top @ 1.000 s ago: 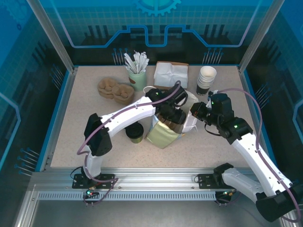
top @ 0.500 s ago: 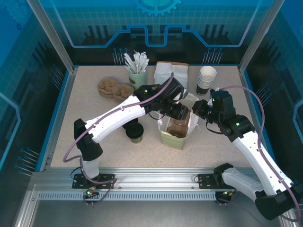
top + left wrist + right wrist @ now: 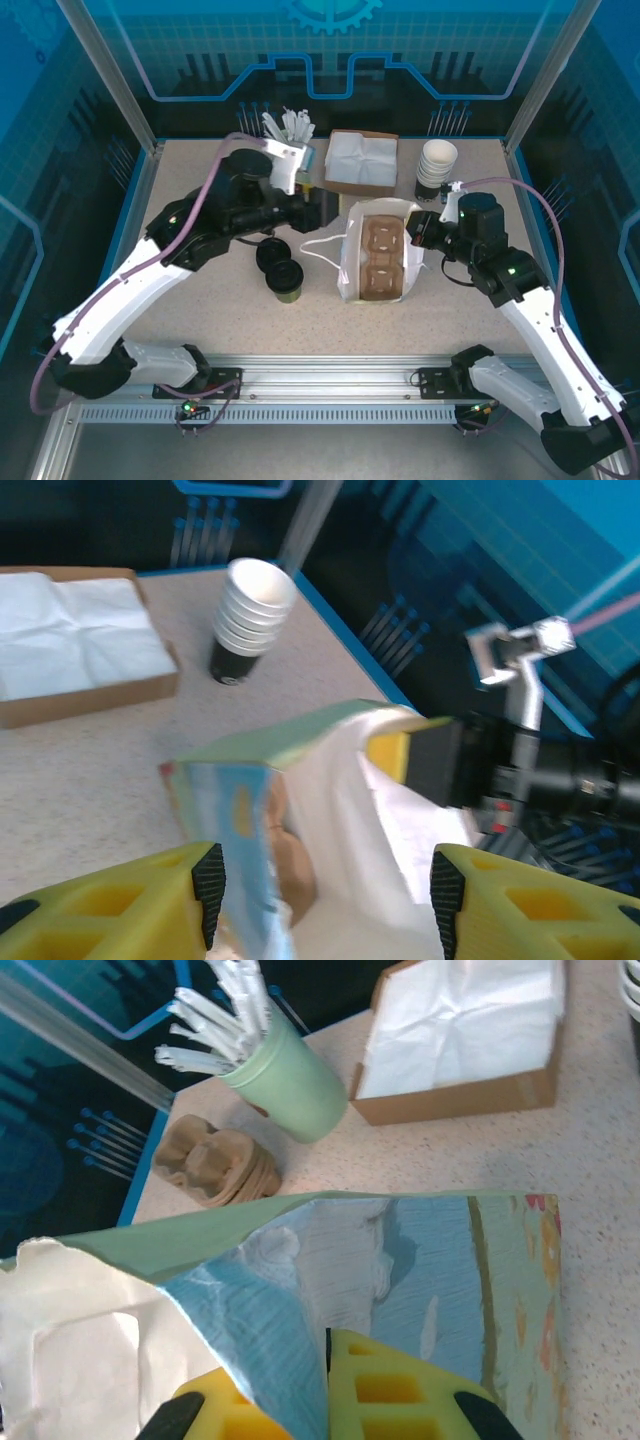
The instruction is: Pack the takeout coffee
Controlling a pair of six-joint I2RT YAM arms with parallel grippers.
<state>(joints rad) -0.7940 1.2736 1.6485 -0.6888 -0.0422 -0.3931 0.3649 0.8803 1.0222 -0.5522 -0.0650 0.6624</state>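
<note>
The takeout coffee [image 3: 286,284], a small olive cup with a black lid, stands on the table left of the paper bag [image 3: 378,255]. The bag stands upright with its mouth open and a brown cup carrier [image 3: 381,258] lying inside. My right gripper [image 3: 424,232] is shut on the bag's right rim; in the right wrist view its jaws [image 3: 327,1365] pinch the bag's blue printed wall [image 3: 430,1260]. My left gripper [image 3: 322,209] hovers open just left of the bag, apart from it. In the left wrist view its fingers [image 3: 327,898] stand wide, facing the bag's edge [image 3: 240,810].
A stack of black lids [image 3: 271,254] sits beside the coffee. At the back are a green holder of white sticks [image 3: 293,140], a box of napkins [image 3: 362,160] and a stack of white-rimmed cups [image 3: 437,166]. Brown carriers [image 3: 215,1165] lie by the green holder.
My left arm has pulled out of the bag's mouth and swung back to the left, its jaws widening. The bag went from tilted to upright. The right gripper kept its grip.
</note>
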